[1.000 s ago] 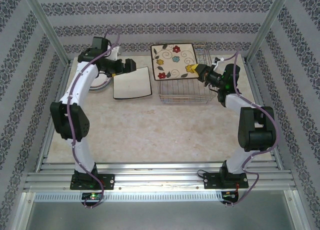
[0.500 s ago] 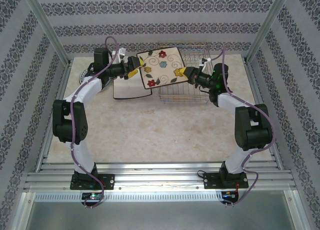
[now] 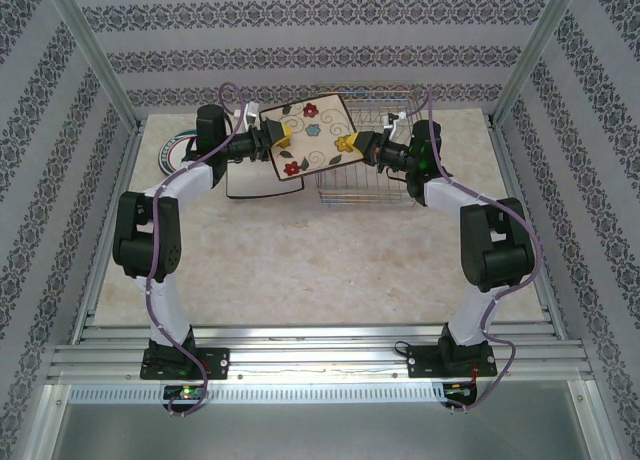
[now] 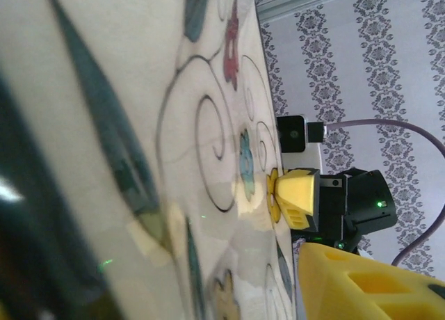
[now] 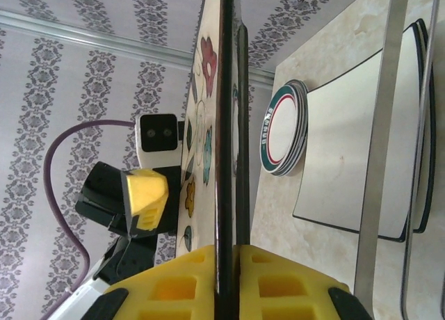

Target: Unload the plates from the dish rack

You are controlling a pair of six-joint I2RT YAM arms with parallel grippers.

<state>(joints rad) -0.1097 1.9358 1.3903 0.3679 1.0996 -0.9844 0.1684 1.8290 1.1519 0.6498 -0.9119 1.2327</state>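
A cream square plate (image 3: 310,140) with a flower print hangs tilted in the air, just left of the silver wire dish rack (image 3: 385,185). My right gripper (image 3: 351,146) is shut on its right edge, and in the right wrist view both yellow pads (image 5: 201,278) pinch the dark rim (image 5: 226,125). My left gripper (image 3: 282,137) straddles the plate's left edge, still open. One of its fingers (image 5: 146,198) stands a little off the printed face. The left wrist view has the plate's face (image 4: 174,160) close up, one yellow finger (image 4: 361,285) beside it.
Two plain square plates (image 3: 262,178) lie stacked on the table under the held plate. A stack of round teal-rimmed plates (image 3: 183,152) sits to their left. Rack wires (image 5: 379,160) pass close by the right wrist. Metal frame posts bound the table.
The right gripper has carried the flower plate left, out of the rack. The left arm swung right to meet it, and its jaws have narrowed round the plate's left edge.
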